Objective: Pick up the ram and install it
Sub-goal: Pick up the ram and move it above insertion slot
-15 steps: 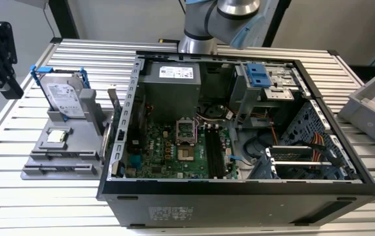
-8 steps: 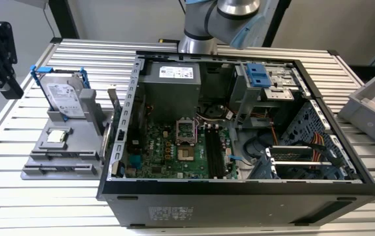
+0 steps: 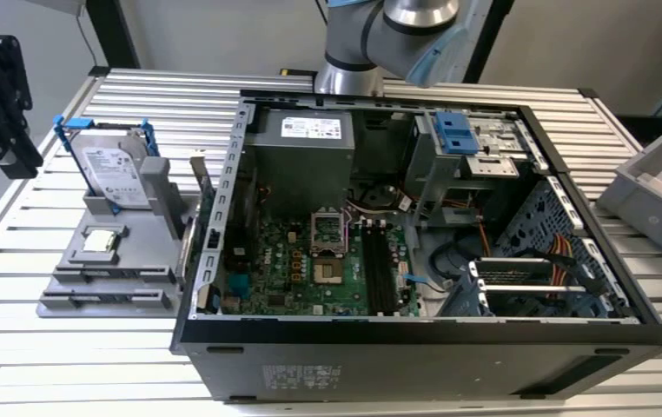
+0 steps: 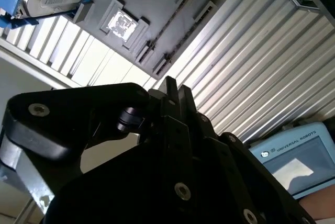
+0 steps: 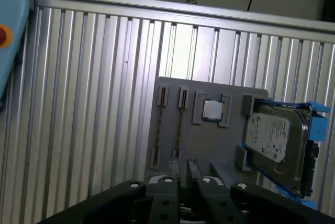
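My pincer (image 5: 183,174) hangs by the grey holder (image 5: 209,143) with open air around it. The hard drive (image 5: 276,139) stands upright at one end of the holder and is the tallest block there. The computer case (image 3: 424,352) rises just beside the holder. Beyond the holder, away from the case, the ribbed counter (image 5: 78,103) lies bare.

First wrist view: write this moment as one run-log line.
gripper: near grey holder tray | ram: edge-on in tray slot, not held

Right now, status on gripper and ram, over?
Gripper hangs well off grey holder. Ram on edge in its holder slot, untouched. CPU chip and hard drive on same holder, apart from ram.
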You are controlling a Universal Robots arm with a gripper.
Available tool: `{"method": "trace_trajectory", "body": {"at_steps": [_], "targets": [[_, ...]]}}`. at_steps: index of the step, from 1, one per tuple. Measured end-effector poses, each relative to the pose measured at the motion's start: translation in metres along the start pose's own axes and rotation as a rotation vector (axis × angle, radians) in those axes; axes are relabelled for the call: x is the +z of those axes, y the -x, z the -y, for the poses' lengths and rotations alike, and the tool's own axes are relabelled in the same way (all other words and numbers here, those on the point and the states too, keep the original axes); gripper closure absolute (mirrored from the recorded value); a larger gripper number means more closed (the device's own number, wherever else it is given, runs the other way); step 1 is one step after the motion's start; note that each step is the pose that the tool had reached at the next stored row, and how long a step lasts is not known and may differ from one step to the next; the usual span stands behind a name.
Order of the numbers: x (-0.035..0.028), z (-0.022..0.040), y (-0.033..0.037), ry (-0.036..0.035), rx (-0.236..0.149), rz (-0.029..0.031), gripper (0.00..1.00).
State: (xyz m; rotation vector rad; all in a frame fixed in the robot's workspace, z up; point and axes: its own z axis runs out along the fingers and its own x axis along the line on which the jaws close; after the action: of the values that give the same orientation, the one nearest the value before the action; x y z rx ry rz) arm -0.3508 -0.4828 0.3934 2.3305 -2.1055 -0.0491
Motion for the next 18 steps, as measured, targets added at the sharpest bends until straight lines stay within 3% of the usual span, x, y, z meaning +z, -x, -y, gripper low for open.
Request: {"method": "trace_trajectory", "body": {"at_steps": [11, 18], "targets": [[0.0001, 0.0000, 0.0001, -0.0001, -0.001, 0.0000, 0.00], [0.0026, 0.0001, 0.0002, -0.0015, 0.069, 0.0014, 0.00]]}}
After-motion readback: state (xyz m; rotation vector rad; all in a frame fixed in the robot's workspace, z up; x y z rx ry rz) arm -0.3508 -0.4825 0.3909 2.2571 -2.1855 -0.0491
